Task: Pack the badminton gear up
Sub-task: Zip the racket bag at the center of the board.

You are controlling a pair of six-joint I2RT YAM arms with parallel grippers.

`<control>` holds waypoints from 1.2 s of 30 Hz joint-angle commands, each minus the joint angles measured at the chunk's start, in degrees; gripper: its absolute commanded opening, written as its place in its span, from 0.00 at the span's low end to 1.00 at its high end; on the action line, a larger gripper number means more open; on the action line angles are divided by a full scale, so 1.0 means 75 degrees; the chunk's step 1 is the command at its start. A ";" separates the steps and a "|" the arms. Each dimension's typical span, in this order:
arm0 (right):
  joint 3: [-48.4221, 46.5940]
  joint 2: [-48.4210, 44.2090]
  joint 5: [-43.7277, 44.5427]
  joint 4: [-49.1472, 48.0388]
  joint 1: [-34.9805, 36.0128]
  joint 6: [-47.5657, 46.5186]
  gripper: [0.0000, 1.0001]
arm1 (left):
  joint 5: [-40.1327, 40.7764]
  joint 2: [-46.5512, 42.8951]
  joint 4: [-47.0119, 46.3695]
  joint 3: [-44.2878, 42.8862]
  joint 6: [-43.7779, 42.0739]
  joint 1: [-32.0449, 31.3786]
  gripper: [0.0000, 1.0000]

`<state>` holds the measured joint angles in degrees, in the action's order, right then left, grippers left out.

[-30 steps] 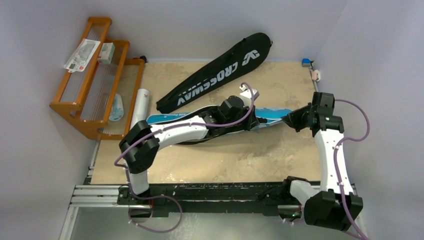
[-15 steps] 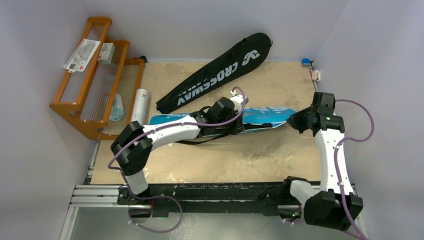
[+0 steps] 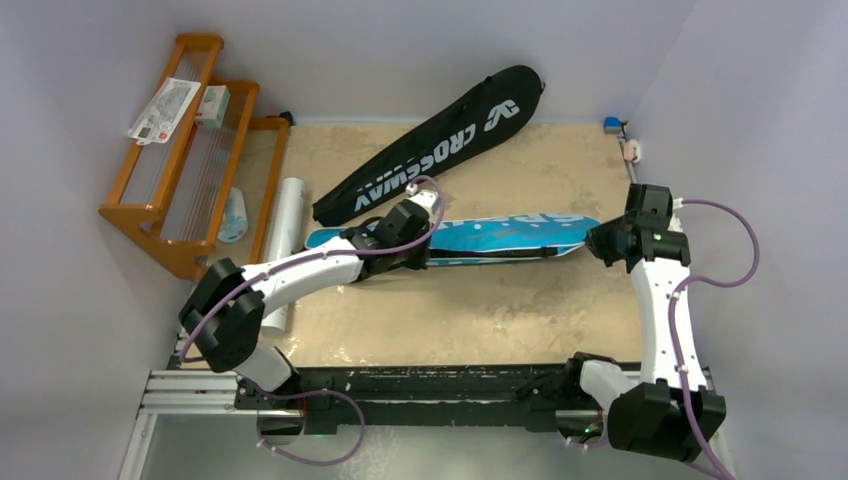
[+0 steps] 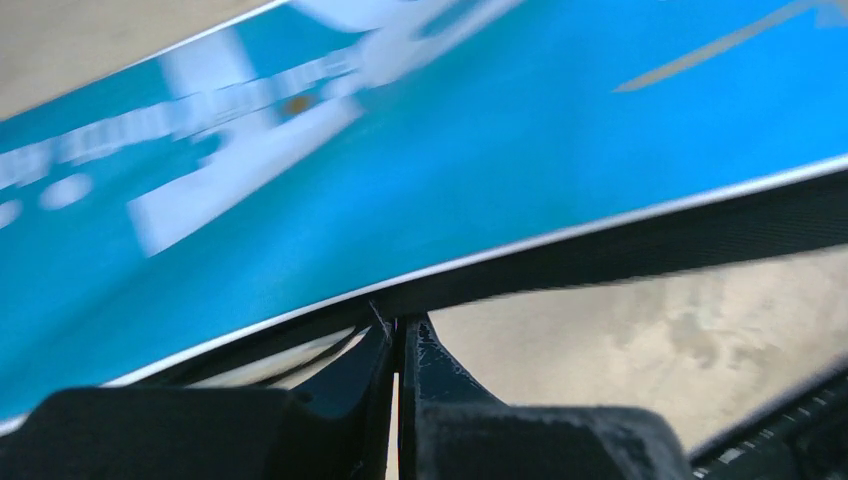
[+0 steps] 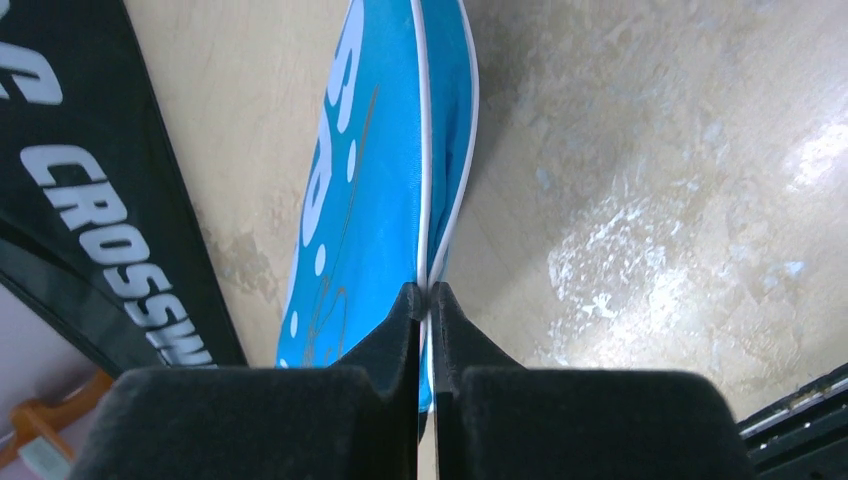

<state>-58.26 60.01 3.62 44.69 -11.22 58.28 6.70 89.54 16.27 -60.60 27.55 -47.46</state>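
Observation:
The blue "SPORT" cover (image 3: 500, 235) lies across the middle of the table. It fills the left wrist view (image 4: 420, 150). My left gripper (image 3: 420, 258) is shut at the cover's black near edge (image 4: 600, 250), left of its middle, with the fingertips (image 4: 425, 340) touching that edge. My right gripper (image 3: 597, 240) is shut on the cover's right end, with its white piping (image 5: 440, 230) between the fingers. The black "CROSSWAY" cover (image 3: 440, 145) lies behind, slanting, and shows in the right wrist view (image 5: 90, 220). The white tube (image 3: 283, 215) lies at the left. No loose racket shows.
The orange wooden rack (image 3: 190, 150) stands at the far left with packets on top. A small blue and white item (image 3: 615, 125) sits in the back right corner. Walls close in the table on three sides.
My left gripper has slid left along the blue cover's near edge, from near its middle. The cover's right end and my right gripper have shifted slightly right, and the cover lies straighter.

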 commanded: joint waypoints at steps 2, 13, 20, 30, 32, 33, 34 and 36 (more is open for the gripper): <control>-0.0729 0.0072 0.1488 -0.0485 -0.0390 0.0159 0.00 | 0.1315 -0.0642 0.1074 0.0598 0.0382 0.0730 0.00; -0.1225 0.0792 0.1446 -0.0699 -0.1193 0.0607 0.00 | 0.0816 -0.1953 -0.0082 0.2231 0.1662 0.2435 0.00; -0.1291 0.1159 0.0901 -0.0887 -0.1781 0.0712 0.00 | 0.0955 -0.3231 -0.0464 0.3342 0.2460 0.3601 0.00; -0.1227 0.1266 0.0527 -0.0972 -0.2358 0.0683 0.00 | 0.0318 -0.3926 -0.0836 0.4343 0.3304 0.4869 0.00; -0.1174 0.1291 0.0385 -0.1013 -0.2371 0.0662 0.00 | 0.0237 -0.4074 -0.0884 0.4497 0.3430 0.5100 0.00; -0.1121 0.1296 0.0250 -0.1089 -0.2371 0.0632 0.00 | 0.0287 -0.4172 -0.0891 0.4540 0.3491 0.5148 0.00; -0.1029 0.1303 0.0059 -0.1261 -0.2371 0.0558 0.00 | 0.0325 -0.4266 -0.0923 0.4580 0.3524 0.5155 0.00; -0.0820 0.1292 -0.0417 -0.1658 -0.2371 0.0397 0.00 | 0.0349 -0.4468 -0.0998 0.4655 0.3636 0.5156 0.00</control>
<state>-64.90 70.02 1.41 40.86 -27.22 61.91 4.58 59.09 10.00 -27.11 52.80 -10.98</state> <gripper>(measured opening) 0.015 0.003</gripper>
